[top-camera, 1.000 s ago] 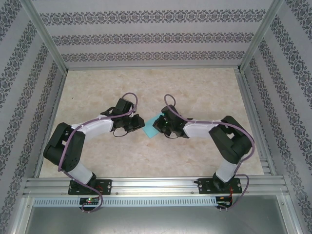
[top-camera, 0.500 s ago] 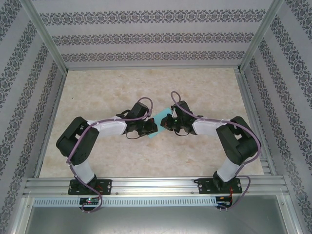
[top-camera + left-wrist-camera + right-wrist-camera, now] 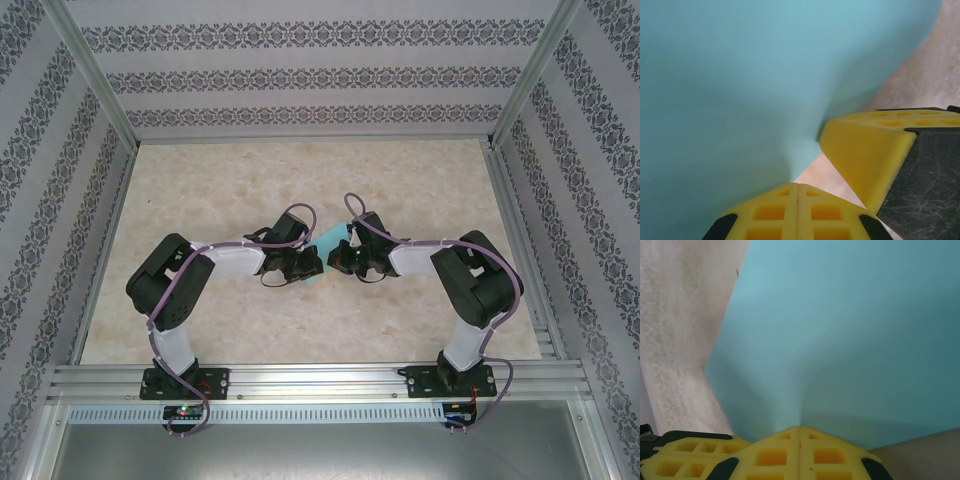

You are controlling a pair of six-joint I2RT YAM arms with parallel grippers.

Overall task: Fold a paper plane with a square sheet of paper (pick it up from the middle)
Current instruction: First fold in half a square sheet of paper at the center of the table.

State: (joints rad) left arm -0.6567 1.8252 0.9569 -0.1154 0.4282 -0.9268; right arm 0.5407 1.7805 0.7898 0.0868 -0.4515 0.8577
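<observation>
Between left end effector (image 3: 312, 263) and right end effector (image 3: 340, 260), the square sheet of paper (image 3: 325, 243) is pinched, both clamped tight on it.

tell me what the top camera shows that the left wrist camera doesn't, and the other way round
Top camera: both arms bent inward so the left gripper and right gripper meet nose to nose mid-table, with patterned walls around.

Left wrist camera: a close look at the left gripper's yellow fingers pressed together on the sheet of paper, which curves up from the pinch.

Both: the blue paper, held between the two grippers, and the marbled table beneath.
</observation>
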